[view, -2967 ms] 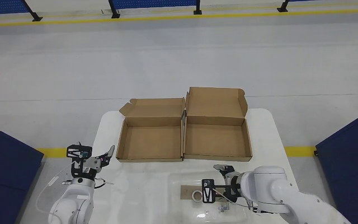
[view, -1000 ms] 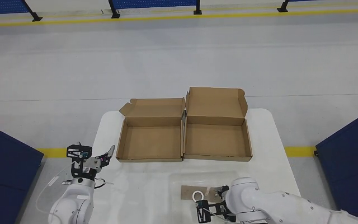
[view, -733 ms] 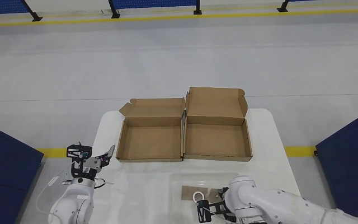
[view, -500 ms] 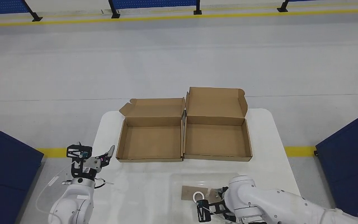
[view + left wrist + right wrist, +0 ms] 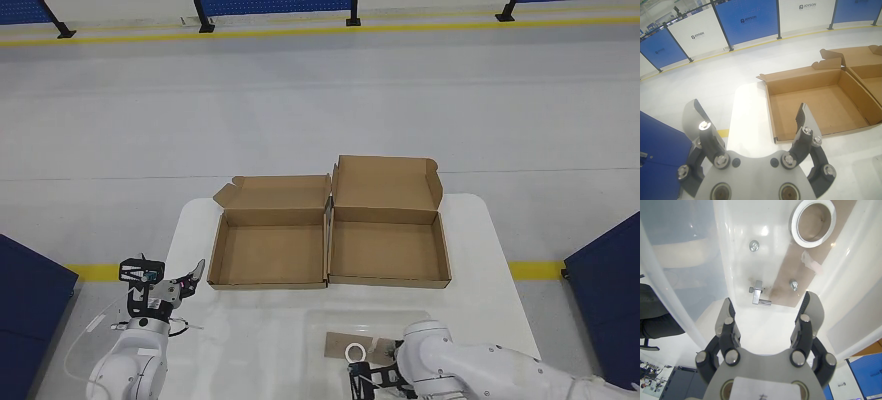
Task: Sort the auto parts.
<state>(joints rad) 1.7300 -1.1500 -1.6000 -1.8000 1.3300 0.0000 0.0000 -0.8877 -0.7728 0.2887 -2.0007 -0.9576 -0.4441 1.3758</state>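
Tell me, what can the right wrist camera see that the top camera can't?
Right wrist view adds: a bracket, a bolt and a screw. Top view adds: two empty boxes and the open left claw. Both share: the ring, the brown sheet and the open right claw.

You're seeing a logo plus wordmark repeating on the white partition panels [image 5: 696, 40] and blue partition panels [image 5: 745, 26]. It's showing upside down on a blue panel [image 5: 873, 370]. The label [image 5: 766, 387] on the right gripper [image 5: 768, 297] is running off-frame, unreadable.
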